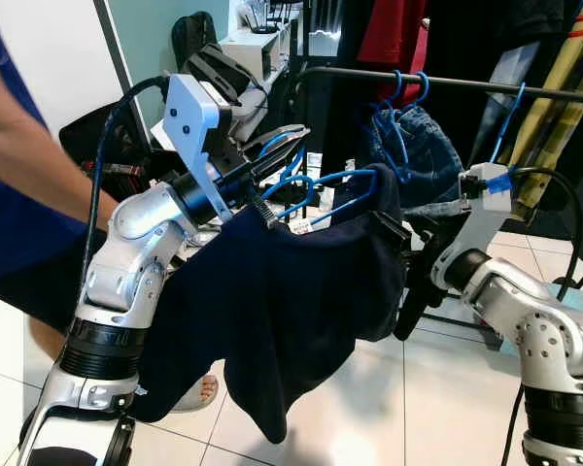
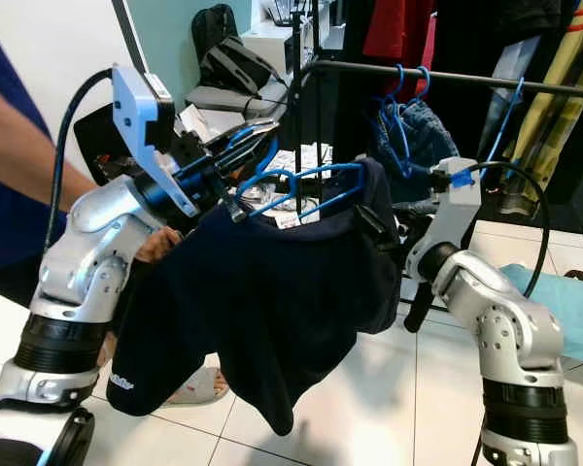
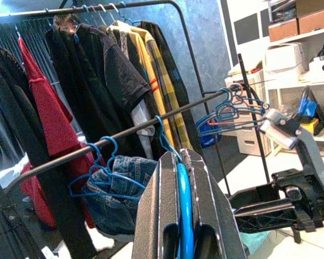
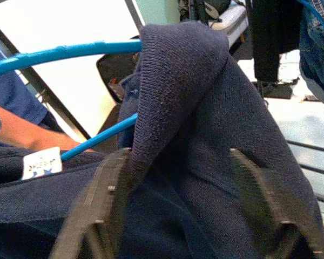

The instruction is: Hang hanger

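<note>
One blue hanger [image 1: 316,189] carries one navy sweater [image 1: 282,320], held in the air between the two arms, in front of the black clothes rail [image 1: 486,87]. The left gripper [image 1: 284,146] is clamped tight on the hanger's hook. The right gripper [image 4: 181,208] has its fingers spread wide around the sweater's shoulder fold. On the rail hang two more blue hangers with a pair of jeans [image 1: 423,160]. One person [image 1: 19,175] in blue stands just beside the left arm.
</note>
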Controlling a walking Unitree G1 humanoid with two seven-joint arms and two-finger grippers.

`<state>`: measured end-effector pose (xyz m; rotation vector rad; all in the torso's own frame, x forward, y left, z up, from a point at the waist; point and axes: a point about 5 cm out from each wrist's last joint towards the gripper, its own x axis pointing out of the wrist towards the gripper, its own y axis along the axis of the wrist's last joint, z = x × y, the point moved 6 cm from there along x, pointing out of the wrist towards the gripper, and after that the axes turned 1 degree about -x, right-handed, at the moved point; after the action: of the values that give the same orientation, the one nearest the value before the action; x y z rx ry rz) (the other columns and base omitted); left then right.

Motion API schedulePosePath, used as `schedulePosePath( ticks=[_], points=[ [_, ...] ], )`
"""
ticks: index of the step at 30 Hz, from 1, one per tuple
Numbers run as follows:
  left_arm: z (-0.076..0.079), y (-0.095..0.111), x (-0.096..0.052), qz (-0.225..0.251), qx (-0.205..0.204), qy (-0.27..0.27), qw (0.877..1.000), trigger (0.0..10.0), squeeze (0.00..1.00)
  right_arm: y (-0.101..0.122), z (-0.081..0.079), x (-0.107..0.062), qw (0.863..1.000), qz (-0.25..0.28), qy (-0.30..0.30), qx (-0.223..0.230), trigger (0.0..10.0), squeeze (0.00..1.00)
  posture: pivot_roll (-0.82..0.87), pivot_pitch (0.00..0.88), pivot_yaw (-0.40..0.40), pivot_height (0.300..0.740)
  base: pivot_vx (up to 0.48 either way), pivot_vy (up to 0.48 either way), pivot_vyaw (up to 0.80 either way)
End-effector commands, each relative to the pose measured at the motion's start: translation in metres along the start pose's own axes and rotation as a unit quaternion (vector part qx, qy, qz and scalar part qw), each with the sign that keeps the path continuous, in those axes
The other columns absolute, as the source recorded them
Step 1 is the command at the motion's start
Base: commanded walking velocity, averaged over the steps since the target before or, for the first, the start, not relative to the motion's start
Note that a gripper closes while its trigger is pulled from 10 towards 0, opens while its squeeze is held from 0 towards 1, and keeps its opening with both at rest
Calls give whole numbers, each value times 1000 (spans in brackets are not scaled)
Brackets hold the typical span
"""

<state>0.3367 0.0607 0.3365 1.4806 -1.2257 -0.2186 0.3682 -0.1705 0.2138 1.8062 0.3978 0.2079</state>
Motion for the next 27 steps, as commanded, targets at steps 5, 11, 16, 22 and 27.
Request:
schedulePosePath(
  ticks=[5, 11, 16, 22, 27],
  points=[
    [17, 15, 6, 33, -1, -26, 999, 10000, 0, -1, -8, 14, 1000, -6, 4, 9, 10000, 0, -88, 4, 17, 740, 0, 0, 0],
    [22, 16, 8, 37, -7, -33, 999, 10000, 0, 1, -17, 23, 1000, -4, 16, 12, 10000, 0, -85, 6, 16, 740, 0, 0, 0],
    [30, 19, 9, 42, -15, -44, 998, 10000, 0, 3, -22, 30, 1000, -3, 20, 10, 8980, 0, -84, 7, 11, 740, 0, 0, 0],
    [27, 18, 7, 40, -13, -38, 998, 10000, 0, 3, -16, 31, 1000, -6, 0, 9, 0, 0, -89, 4, 7, 740, 0, 0, 0],
    [23, 16, 5, 35, -8, -29, 999, 10000, 0, 6, -9, 30, 1000, -5, -16, 8, 0, 0, -89, 3, 6, 740, 0, 0, 0]
  ],
)
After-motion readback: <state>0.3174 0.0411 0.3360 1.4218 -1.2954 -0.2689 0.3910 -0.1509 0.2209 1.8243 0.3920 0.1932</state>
